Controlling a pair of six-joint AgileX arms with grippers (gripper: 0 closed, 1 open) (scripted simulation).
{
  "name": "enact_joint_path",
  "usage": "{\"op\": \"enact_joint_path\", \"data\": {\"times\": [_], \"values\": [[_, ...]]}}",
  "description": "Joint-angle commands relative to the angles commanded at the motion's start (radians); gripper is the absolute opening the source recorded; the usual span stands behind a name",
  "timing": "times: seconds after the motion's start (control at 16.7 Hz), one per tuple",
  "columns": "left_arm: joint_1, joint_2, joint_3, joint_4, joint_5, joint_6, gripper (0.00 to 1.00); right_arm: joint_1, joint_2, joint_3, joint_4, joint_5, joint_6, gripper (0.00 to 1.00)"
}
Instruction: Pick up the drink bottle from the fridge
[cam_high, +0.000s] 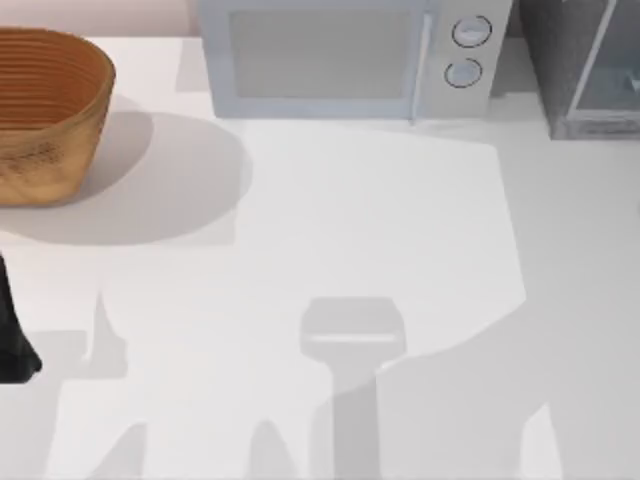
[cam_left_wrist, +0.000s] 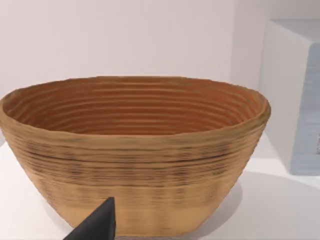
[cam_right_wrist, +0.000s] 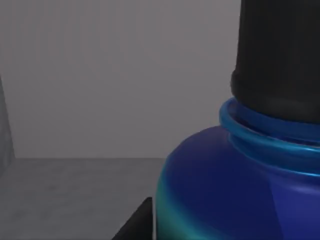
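The drink bottle (cam_right_wrist: 235, 185) looms very close in the right wrist view: a blue body shading to cyan lower down, with a black cap (cam_right_wrist: 280, 55). It stands on the dark grey floor inside the fridge (cam_right_wrist: 75, 190). A dark edge of my right gripper (cam_right_wrist: 134, 225) sits right beside the bottle's lower part; whether they touch is hidden. From above, the fridge (cam_high: 590, 75) is the dark grey cabinet with a pale frame at the back right corner. My left arm (cam_high: 12, 340) is parked at the table's left edge.
A light grey microwave (cam_high: 330, 60) with two round knobs stands at the back, left of the fridge. A woven brown basket (cam_high: 45, 110) sits at the back left, directly in front of the left gripper (cam_left_wrist: 97, 225).
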Motion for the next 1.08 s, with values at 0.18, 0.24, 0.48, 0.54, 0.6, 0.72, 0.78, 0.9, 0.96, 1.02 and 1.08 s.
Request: {"op": "enact_joint_path", "data": {"times": [0.18, 0.24, 0.48, 0.54, 0.6, 0.72, 0.78, 0.9, 0.96, 1.02, 1.08], "values": [[0.000, 0.000, 0.000, 0.000, 0.000, 0.000, 1.00, -0.004, -0.015, 0.002, -0.016, 0.001, -0.003, 0.00], [0.000, 0.000, 0.000, 0.000, 0.000, 0.000, 1.00, -0.005, -0.032, 0.004, -0.036, 0.001, -0.005, 0.00], [0.000, 0.000, 0.000, 0.000, 0.000, 0.000, 1.00, -0.004, -0.112, 0.018, -0.131, -0.001, 0.002, 0.00], [0.000, 0.000, 0.000, 0.000, 0.000, 0.000, 1.00, -0.003, -0.122, 0.021, -0.142, -0.001, 0.003, 0.00], [0.000, 0.000, 0.000, 0.000, 0.000, 0.000, 1.00, -0.003, -0.124, 0.021, -0.144, -0.002, 0.003, 0.00], [0.000, 0.000, 0.000, 0.000, 0.000, 0.000, 1.00, -0.003, -0.124, 0.021, -0.144, -0.002, 0.003, 0.00], [0.000, 0.000, 0.000, 0.000, 0.000, 0.000, 1.00, -0.003, -0.120, 0.018, -0.142, -0.002, 0.004, 0.00], [0.000, 0.000, 0.000, 0.000, 0.000, 0.000, 1.00, -0.005, -0.132, 0.002, -0.134, -0.004, 0.002, 0.00], [0.000, 0.000, 0.000, 0.000, 0.000, 0.000, 1.00, -0.009, -0.148, -0.021, -0.123, -0.006, 0.000, 0.00], [0.000, 0.000, 0.000, 0.000, 0.000, 0.000, 1.00, -0.013, -0.170, -0.055, -0.108, -0.009, -0.002, 0.00], [0.000, 0.000, 0.000, 0.000, 0.000, 0.000, 1.00, -0.018, -0.195, -0.099, -0.090, -0.013, -0.003, 0.00]]}}
